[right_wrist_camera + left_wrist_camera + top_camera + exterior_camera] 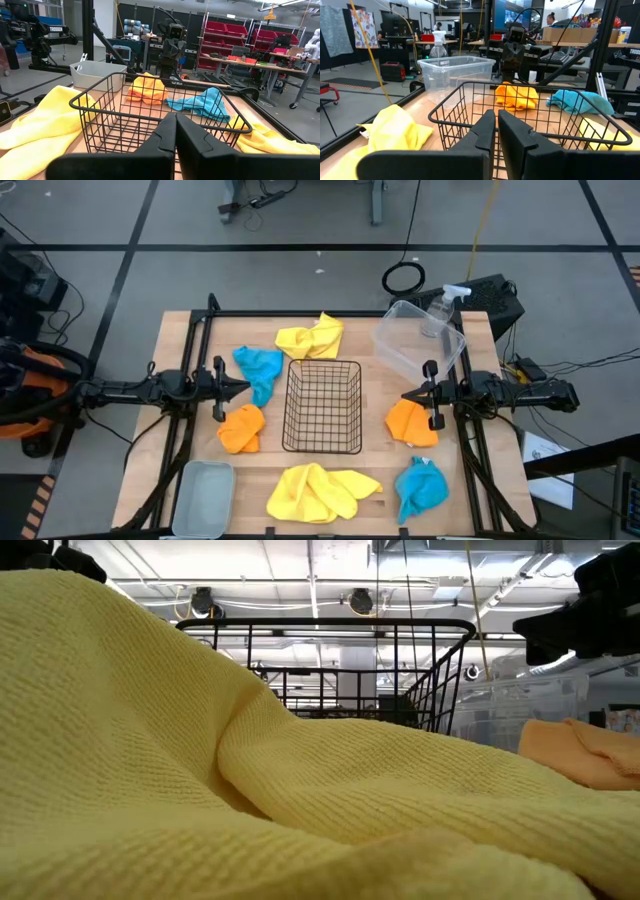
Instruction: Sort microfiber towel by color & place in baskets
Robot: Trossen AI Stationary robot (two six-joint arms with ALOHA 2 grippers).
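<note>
Six towels lie crumpled on the table around the black wire basket (322, 406): yellow ones at the far side (311, 337) and the near side (320, 491), teal ones at far left (259, 368) and near right (421, 487), orange ones at left (242, 428) and right (412, 423). The clear tub (420, 338) stands far right, the grey tray (203, 498) near left. My left gripper (240, 387) (496, 114) hovers shut left of the basket. My right gripper (408, 395) (175, 117) hovers shut on the basket's right, above the orange towel's edge.
A clear spray bottle (440, 310) stands at the far edge behind the tub. In the low view the near yellow towel (250, 790) fills the foreground, hiding most of the table. Bare wood shows between the basket and the towels. People and workbenches are in the room beyond.
</note>
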